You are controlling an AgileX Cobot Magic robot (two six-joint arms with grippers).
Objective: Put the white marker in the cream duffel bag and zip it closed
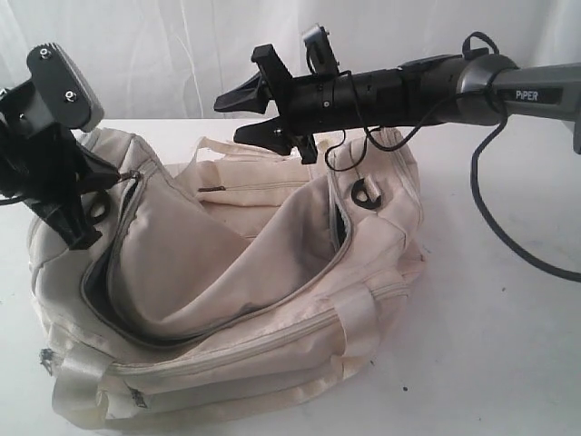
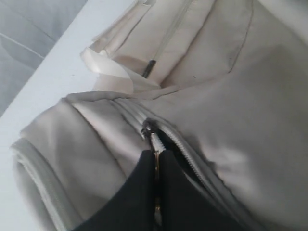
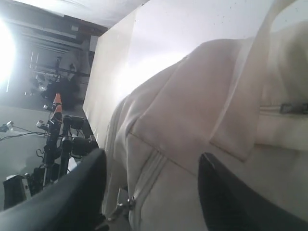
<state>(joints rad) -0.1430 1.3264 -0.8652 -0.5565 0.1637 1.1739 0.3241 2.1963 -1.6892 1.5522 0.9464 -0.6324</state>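
The cream duffel bag [image 1: 272,300] lies on a white table with its long grey main zipper [image 1: 227,331] gaping open and the lining showing. At the bag's left end my left gripper [image 1: 107,180] is shut on the zipper pull [image 2: 153,137], its two black fingers [image 2: 139,192] pressed together around the metal tab. My right gripper [image 1: 229,120] hovers open above the bag's back edge with nothing between its fingers [image 3: 86,187]; below it are bag fabric [image 3: 202,96] and a zipper slider [image 3: 130,199]. The white marker is out of view.
The white table [image 1: 508,363] extends to the right of the bag, with a white curtain behind. A black cable [image 1: 508,236] hangs from the right arm onto the table. A black strap ring [image 1: 363,193] sits on the bag's right end, and webbing handles [image 1: 82,391] lie at its front left.
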